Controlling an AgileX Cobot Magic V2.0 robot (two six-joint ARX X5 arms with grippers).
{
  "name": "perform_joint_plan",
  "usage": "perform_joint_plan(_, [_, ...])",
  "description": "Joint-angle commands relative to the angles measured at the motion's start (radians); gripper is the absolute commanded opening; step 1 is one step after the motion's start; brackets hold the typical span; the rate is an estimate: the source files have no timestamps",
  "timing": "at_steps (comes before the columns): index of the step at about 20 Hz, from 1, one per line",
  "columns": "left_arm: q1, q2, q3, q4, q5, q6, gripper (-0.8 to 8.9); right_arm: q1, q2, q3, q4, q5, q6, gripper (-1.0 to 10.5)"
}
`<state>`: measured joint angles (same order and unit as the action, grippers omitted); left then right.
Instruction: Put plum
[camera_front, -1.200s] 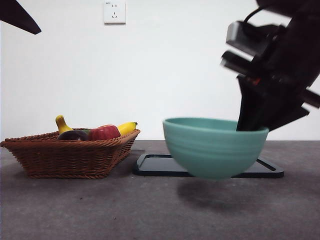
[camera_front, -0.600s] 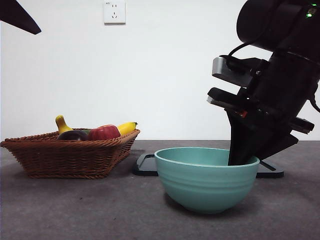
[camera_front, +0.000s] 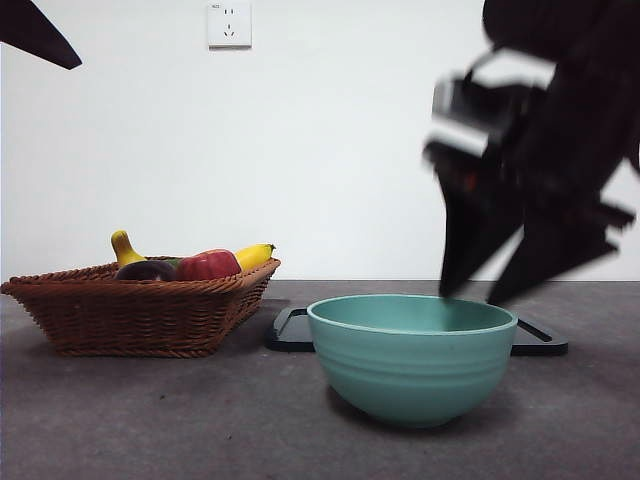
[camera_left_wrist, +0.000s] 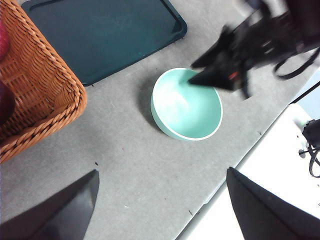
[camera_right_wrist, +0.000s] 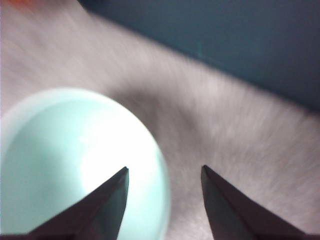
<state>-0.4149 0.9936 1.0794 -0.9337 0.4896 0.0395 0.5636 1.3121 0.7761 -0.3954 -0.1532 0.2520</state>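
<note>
The plum (camera_front: 145, 270) is a dark, rounded fruit lying in the wicker basket (camera_front: 130, 315) at the left, beside a red apple (camera_front: 208, 265). A teal bowl (camera_front: 410, 355) stands empty on the grey table in front of the dark tray (camera_front: 296, 330). My right gripper (camera_front: 472, 295) hovers just above the bowl's far rim, blurred by motion. Its jaws are open and hold nothing; the right wrist view shows this gripper (camera_right_wrist: 164, 168) over the bowl (camera_right_wrist: 60, 160) edge. High above the table, my left gripper (camera_left_wrist: 162, 171) is open and looks down on the bowl (camera_left_wrist: 187, 105).
A banana (camera_front: 255, 255) also lies in the basket (camera_left_wrist: 35, 90). The dark tray (camera_left_wrist: 100, 35) lies flat behind the bowl. A white wall with a socket (camera_front: 229, 24) closes off the back. The table's edge (camera_left_wrist: 235, 167) runs near the bowl.
The right gripper carried the bowl down and set it on the table, then let go and lifted clear of the rim. The left arm has stayed still.
</note>
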Motion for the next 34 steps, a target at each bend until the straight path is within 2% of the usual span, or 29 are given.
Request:
perform_joint_plan(1, [-0.005,0.007,0.013,0.007,0.006,0.012,4.04,0.008,-0.068,0.053,-0.042,0.004,0.000,2.3])
perform_joint_plan(7, [-0.005,0.007,0.013,0.006,0.006,0.010,4.04,0.009,-0.301,0.149,-0.279,-0.014,-0.032,2.3])
perform_joint_plan(11, [-0.005,0.007,0.013,0.006,0.006,0.008,4.04,0.009,-0.443,0.155,-0.410,-0.132,-0.032,2.3])
perform_joint_plan(15, [-0.005,0.007,0.013,0.006,0.006,0.001,4.04,0.009,-0.539,0.155,-0.533,-0.165,-0.032,2.3])
perform_joint_plan(26, [-0.005,0.007,0.013,0.006,0.006,0.001,3.99,0.009,-0.568,0.155,-0.541,-0.164,-0.032,2.3])
perform_joint_plan(27, [-0.005,0.007,0.013,0.006,0.006,0.001,3.81,0.009,-0.568,0.155,-0.541,-0.164,-0.032,2.3])
perform_joint_plan(28, [-0.005,0.007,0.013,0.006,0.006,0.001,3.17,0.009,-0.568,0.155,-0.541,-0.164,-0.032,2.2])
perform_joint_plan(31, [-0.005,0.007,0.013,0.006,0.006,0.002,0.47,0.009,-0.568,0.155,-0.541,-0.161,-0.033,0.2])
perform_joint_plan(32, [-0.005,0.007,0.013,0.006,0.006,0.002,0.08,0.009,-0.568,0.155,-0.541,-0.161,-0.037,0.1])
perform_joint_plan(34, [-0.005,0.007,0.013,0.007,0.006,0.002,0.07,0.009,-0.568,0.155,-0.539,-0.160,-0.043,0.1])
